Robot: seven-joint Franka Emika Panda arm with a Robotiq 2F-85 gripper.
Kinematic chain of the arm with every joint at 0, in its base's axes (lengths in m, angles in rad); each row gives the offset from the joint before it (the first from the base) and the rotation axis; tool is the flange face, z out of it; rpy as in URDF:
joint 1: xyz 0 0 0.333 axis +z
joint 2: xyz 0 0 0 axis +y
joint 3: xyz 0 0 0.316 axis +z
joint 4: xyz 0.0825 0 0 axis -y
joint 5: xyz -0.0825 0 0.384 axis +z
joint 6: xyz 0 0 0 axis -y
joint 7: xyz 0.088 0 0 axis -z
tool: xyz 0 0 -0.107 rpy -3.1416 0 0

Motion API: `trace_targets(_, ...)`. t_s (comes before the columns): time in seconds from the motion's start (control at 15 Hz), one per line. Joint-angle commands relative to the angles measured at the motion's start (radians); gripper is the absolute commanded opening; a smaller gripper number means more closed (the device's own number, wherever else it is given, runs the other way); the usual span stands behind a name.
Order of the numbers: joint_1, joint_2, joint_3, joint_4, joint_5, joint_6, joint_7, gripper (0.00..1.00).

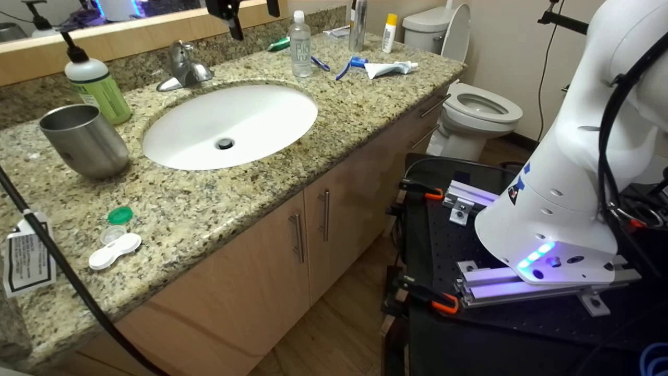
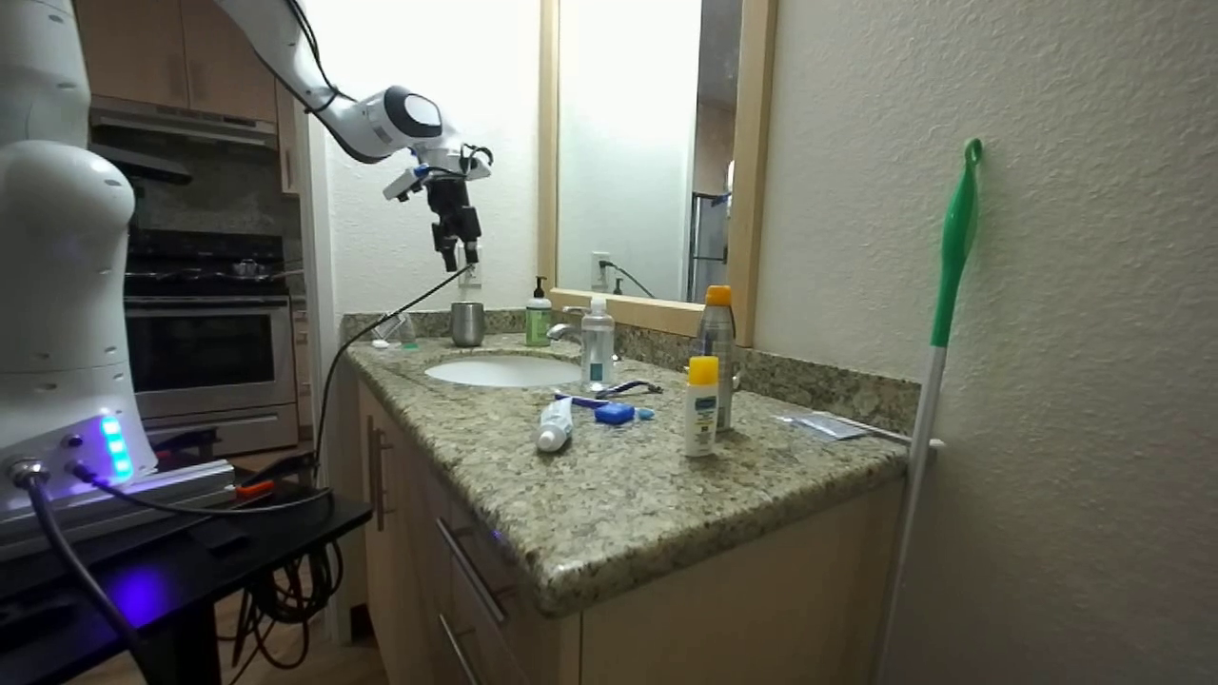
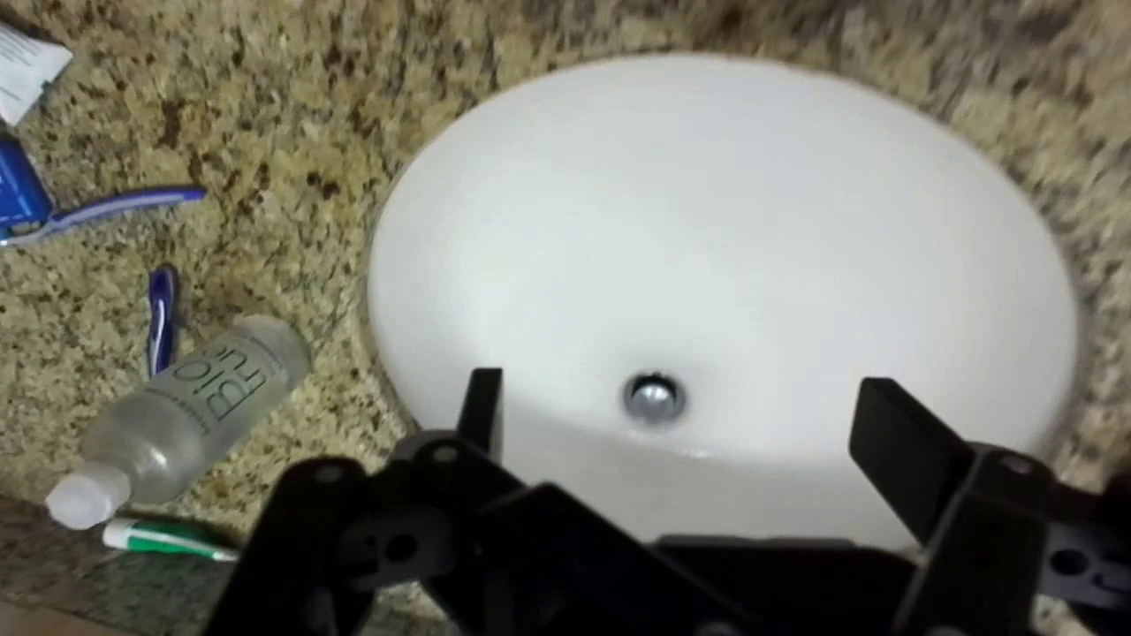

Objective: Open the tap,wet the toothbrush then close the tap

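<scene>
The chrome tap [image 1: 187, 70] stands behind the basin. It also shows in an exterior view [image 2: 563, 331], partly behind the clear bottle, and is out of the wrist view. The toothbrush seems to be the thin blue-and-white stick [image 3: 124, 208] lying on the counter with a blue block at one end. It shows in both exterior views [image 1: 343, 71] [image 2: 579, 401], near the white tube. My gripper [image 3: 679, 397] is open and empty, high above the basin and counter, with the drain between its fingers in the wrist view. It also shows in both exterior views [image 1: 254, 23] [image 2: 461, 264].
The white basin [image 3: 707, 221] is set in the granite counter. A clear bottle [image 1: 301, 49] stands right of the tap, near a dark blue handle [image 3: 161, 318]. A soap pump [image 1: 102, 89] and a metal cup [image 1: 86, 141] stand left of the basin. Spray bottles [image 2: 702, 409] stand farther along.
</scene>
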Motion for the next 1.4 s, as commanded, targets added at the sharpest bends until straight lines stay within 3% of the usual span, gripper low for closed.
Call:
trace_targets(0.0, -0.006, 0.111, -0.012, 0.097, -0.006, 0.168, 0.133, 1.0)
trace_targets(0.13, 0.03, 0.089, 0.011, 0.068, 0.086, 0.197, 0.148, 1.0)
trace_targets(0.2, 0.01, 0.09, -0.016, 0.072, 0.04, 0.174, 0.114, 1.0)
trace_targets(0.33, 0.036, 0.093, 0.003, 0.072, 0.069, 0.181, 0.142, 1.0)
trace_targets(0.4, 0.038, 0.109, -0.002, 0.089, 0.03, 0.145, 0.163, 1.0)
trace_targets(0.73, 0.008, 0.351, -0.12, 0.311, -0.17, 0.255, 0.412, 1.0)
trace_targets(0.87, 0.016, 0.437, -0.175, 0.416, -0.186, 0.26, 0.49, 1.0)
trace_targets(0.93, 0.024, 0.342, -0.161, 0.299, -0.155, 0.257, 0.422, 1.0)
trace_targets(1.33, 0.019, 0.486, -0.187, 0.452, -0.141, 0.29, 0.456, 1.0)
